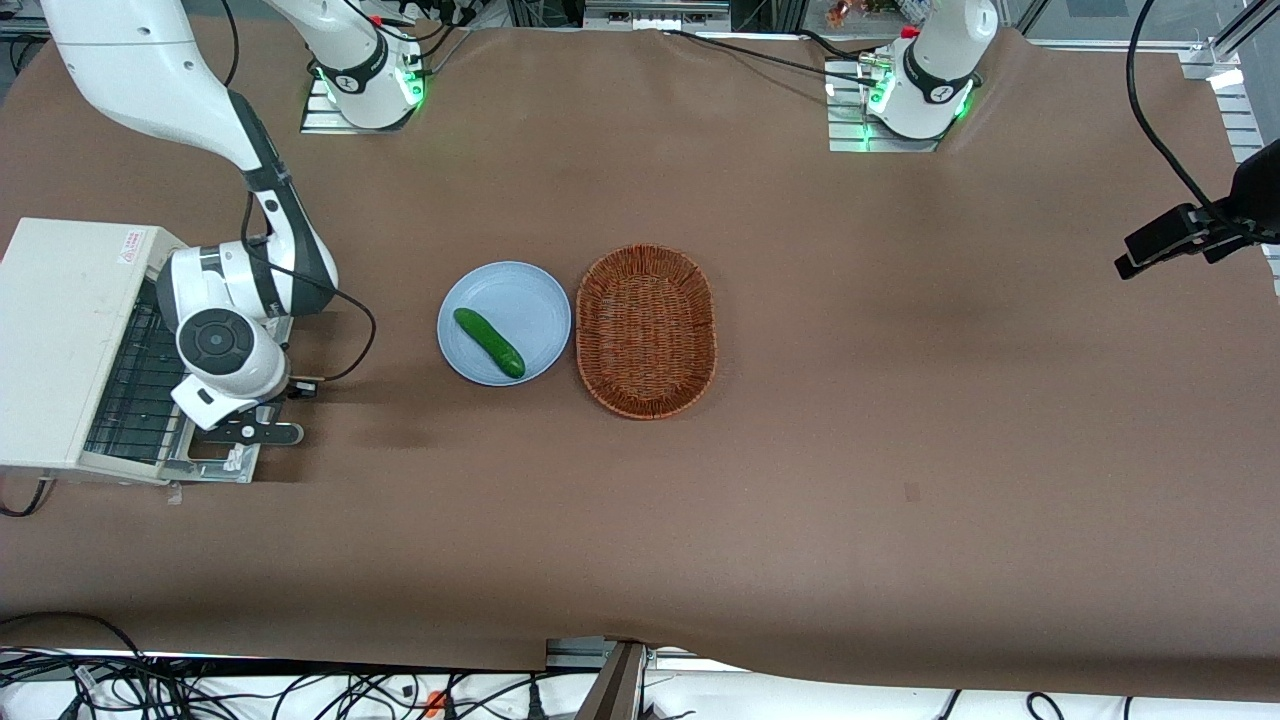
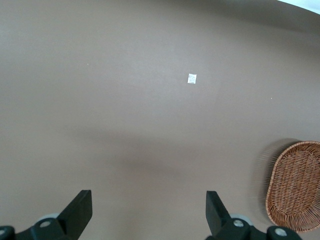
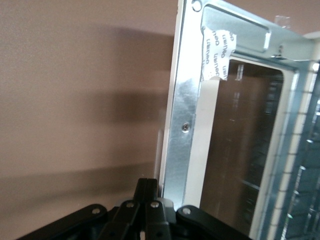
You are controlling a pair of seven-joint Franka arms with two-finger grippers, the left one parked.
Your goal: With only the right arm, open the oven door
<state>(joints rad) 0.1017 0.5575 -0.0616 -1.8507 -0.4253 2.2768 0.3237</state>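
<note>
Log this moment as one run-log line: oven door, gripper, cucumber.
oven door: swung down open, rack exposed | gripper: at door's outer edge, shut | cucumber: on blue plate, untouched

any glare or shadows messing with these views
Right wrist view: arm shadows band the table, and the oven door glass mirrors the brown table, with the gripper at its edge. Front view: soft shadows by the oven. Left wrist view: the basket casts a soft shadow.

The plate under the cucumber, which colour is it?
Light blue; the plate shows best in the front view.
</note>
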